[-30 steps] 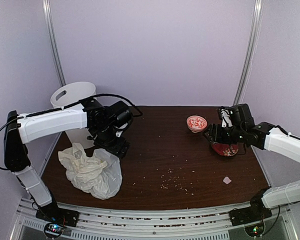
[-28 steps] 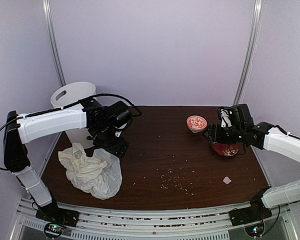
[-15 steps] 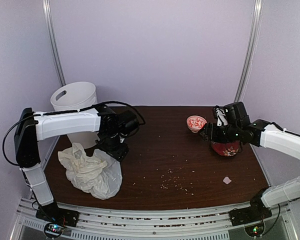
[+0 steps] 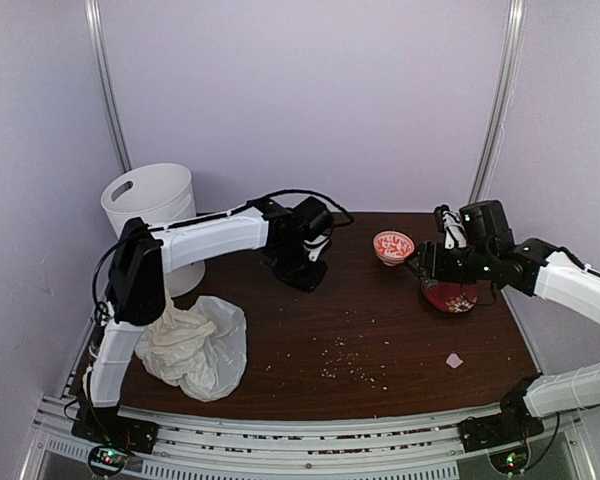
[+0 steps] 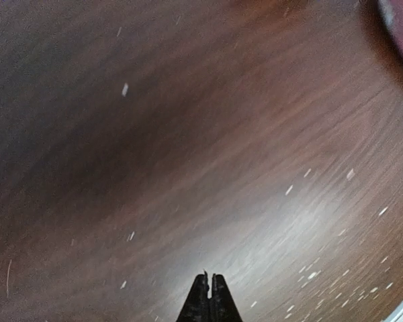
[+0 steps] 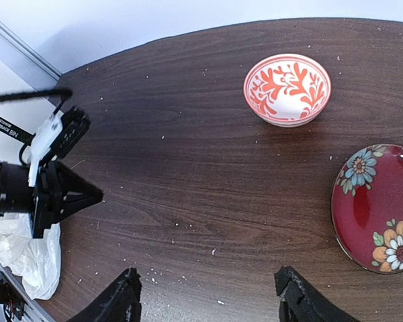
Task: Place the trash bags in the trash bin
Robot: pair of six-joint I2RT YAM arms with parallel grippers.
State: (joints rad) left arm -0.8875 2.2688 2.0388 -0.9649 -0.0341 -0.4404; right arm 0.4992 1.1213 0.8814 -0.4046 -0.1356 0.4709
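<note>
The trash bag [image 4: 195,345] lies crumpled on the table's front left, a corner of it [image 6: 20,253] showing in the right wrist view. The white trash bin [image 4: 148,208] stands at the back left; its wall with a black label [image 6: 7,100] shows at the right wrist view's left edge. My left gripper [image 4: 302,273] hangs over the table's middle rear, well right of the bag. It is shut with nothing in it [image 5: 209,287]. My right gripper [image 4: 423,268] hovers open near the bowl, its fingers wide apart over bare wood [image 6: 211,303].
A small red-patterned bowl [image 4: 393,246] [image 6: 287,89] and a red flowered plate [image 4: 450,296] [image 6: 379,208] sit at the back right. A small paper scrap [image 4: 454,360] lies at the front right. Crumbs dot the brown table [image 4: 360,330].
The left arm swung right, away from the bag to the table's middle rear, and its jaws shut on nothing. The bag stayed on the table. The right arm barely shifted.
</note>
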